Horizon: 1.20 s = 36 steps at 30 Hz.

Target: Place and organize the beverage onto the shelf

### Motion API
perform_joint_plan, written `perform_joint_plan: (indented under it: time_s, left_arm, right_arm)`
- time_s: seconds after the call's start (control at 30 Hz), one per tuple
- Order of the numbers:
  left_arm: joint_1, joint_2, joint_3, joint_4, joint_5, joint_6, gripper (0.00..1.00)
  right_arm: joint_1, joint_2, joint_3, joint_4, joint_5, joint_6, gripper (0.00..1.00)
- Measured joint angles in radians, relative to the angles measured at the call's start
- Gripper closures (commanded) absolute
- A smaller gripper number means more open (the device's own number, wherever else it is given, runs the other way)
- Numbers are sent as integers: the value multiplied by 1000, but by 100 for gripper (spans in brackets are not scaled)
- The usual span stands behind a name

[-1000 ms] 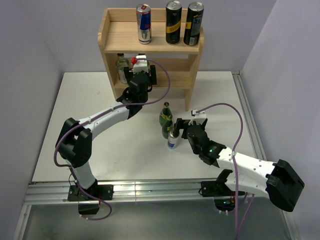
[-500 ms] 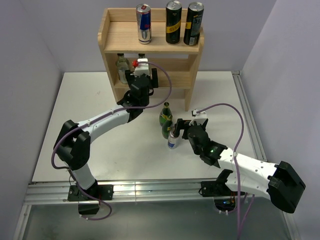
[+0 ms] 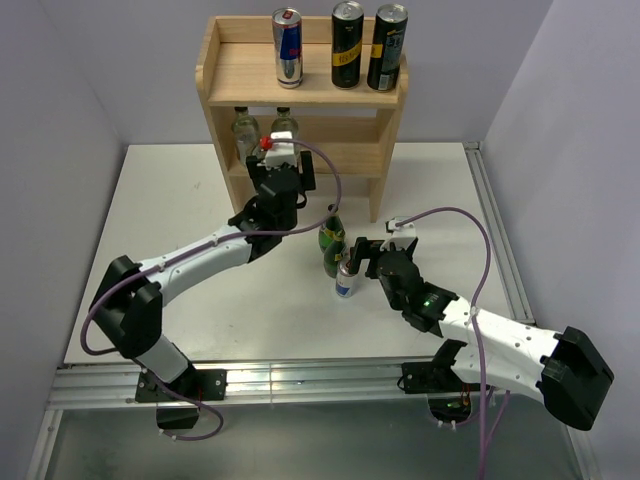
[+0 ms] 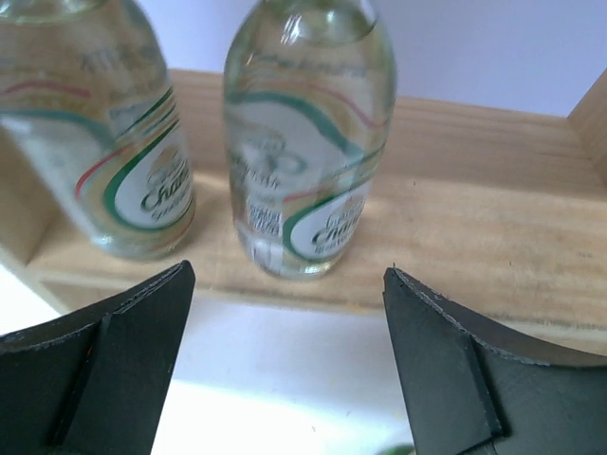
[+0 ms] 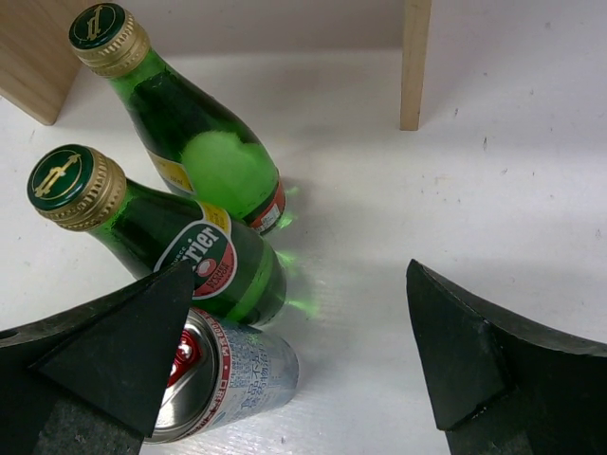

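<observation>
The light-wood shelf (image 3: 232,75) holds a blue-and-silver can (image 3: 287,45) and two black-and-gold cans (image 3: 347,45) on its upper board. Two clear bottles (image 3: 244,125) stand on the lower board; in the left wrist view they are upright side by side (image 4: 308,161). My left gripper (image 3: 281,166) (image 4: 289,322) is open and empty, just in front of them. Two green bottles (image 3: 331,228) (image 5: 204,156) and a silver can (image 3: 345,281) (image 5: 232,374) stand on the table. My right gripper (image 3: 362,256) (image 5: 294,355) is open, its left finger beside the can.
The shelf's right side panel (image 3: 385,170) stands close behind the green bottles; its front edge shows in the right wrist view (image 5: 415,66). The white table (image 3: 170,230) ends at a metal rail (image 3: 495,230) on the right. Purple walls surround the workspace.
My left gripper has drawn back from the lower shelf, and the second clear bottle has come into clearer view there beside the first. The right gripper has barely moved.
</observation>
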Motion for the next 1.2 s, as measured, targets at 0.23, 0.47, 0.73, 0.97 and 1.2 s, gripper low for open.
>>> perform_joint_plan:
  time_s: [0.23,0.47,0.73,0.97,1.2]
  left_arm:
    - [-39,-116,-114,-88,-39,-90,15]
    - [-160,-345,-337,-230,-16,-243,16]
    - [-440,-497,-514,-295,66,-341,10]
    - [-571,-502,-663,-191,149,-370,10]
    - [-634,-292,-668,15,152,-365,10]
  right_arm:
    - [0,-5,0,0,0,0,0]
    - [0,-11,-7,0,1,0,0]
    - [0,-14,-14,-6,24,4,0]
    - [0,-125,-56,-22,146,59,0]
    - [0,-269,-108,-57,292,138,0]
